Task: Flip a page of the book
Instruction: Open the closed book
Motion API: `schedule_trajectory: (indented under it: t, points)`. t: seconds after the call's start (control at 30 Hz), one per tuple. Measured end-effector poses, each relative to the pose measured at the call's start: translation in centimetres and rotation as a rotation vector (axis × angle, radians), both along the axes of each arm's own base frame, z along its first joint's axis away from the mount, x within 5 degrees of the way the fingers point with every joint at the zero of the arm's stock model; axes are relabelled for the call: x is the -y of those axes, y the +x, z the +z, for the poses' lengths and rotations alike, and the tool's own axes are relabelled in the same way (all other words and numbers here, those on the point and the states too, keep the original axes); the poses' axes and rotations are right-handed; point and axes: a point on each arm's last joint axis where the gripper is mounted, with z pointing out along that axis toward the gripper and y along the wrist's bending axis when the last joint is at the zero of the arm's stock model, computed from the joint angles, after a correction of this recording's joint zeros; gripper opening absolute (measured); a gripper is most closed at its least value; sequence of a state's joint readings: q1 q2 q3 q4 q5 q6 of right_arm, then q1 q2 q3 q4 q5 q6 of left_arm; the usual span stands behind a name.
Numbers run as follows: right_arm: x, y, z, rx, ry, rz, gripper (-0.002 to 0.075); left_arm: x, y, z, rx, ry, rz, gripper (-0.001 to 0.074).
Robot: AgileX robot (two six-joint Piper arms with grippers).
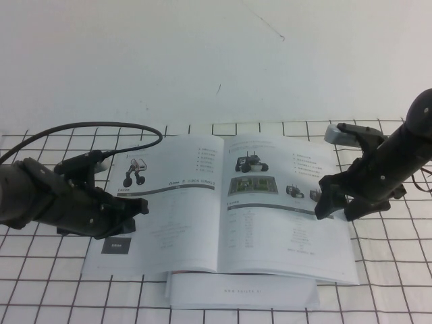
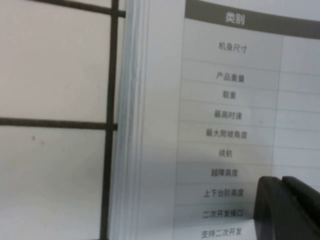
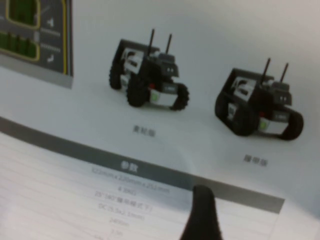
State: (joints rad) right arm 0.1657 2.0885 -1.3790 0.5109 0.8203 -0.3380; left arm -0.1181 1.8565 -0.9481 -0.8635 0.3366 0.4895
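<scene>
The book [image 1: 182, 223] lies open on the gridded table. Its right page [image 1: 283, 229] shows black tracked robots, a green image [image 1: 253, 184] and a grey-banded table. My right gripper [image 1: 337, 208] is open over that page's outer edge. In the right wrist view one fingertip [image 3: 200, 212] sits on the page [image 3: 210, 145] just below the grey band, under the two tracked robots [image 3: 150, 75]. My left gripper [image 1: 131, 209] is shut and rests on the left page near its outer edge. Its fingers [image 2: 285, 210] lie on the printed table beside the stacked page edges [image 2: 132, 120].
A plain white booklet [image 1: 243, 293] sticks out from under the book's front edge. A black cable [image 1: 88, 127] loops above the left arm. The white table with black grid lines [image 1: 391, 270] extends around the book, and a white wall is behind it.
</scene>
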Motion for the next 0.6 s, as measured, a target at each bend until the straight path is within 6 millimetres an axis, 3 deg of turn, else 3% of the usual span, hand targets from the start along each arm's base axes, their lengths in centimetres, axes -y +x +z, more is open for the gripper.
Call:
schedule_trajectory:
  t: [0.6]
  points:
    - [-0.89, 0.63, -0.37, -0.001, 0.197, -0.029, 0.0518, -0.02, 0.05, 0.02, 0.003, -0.002, 0.009, -0.0002]
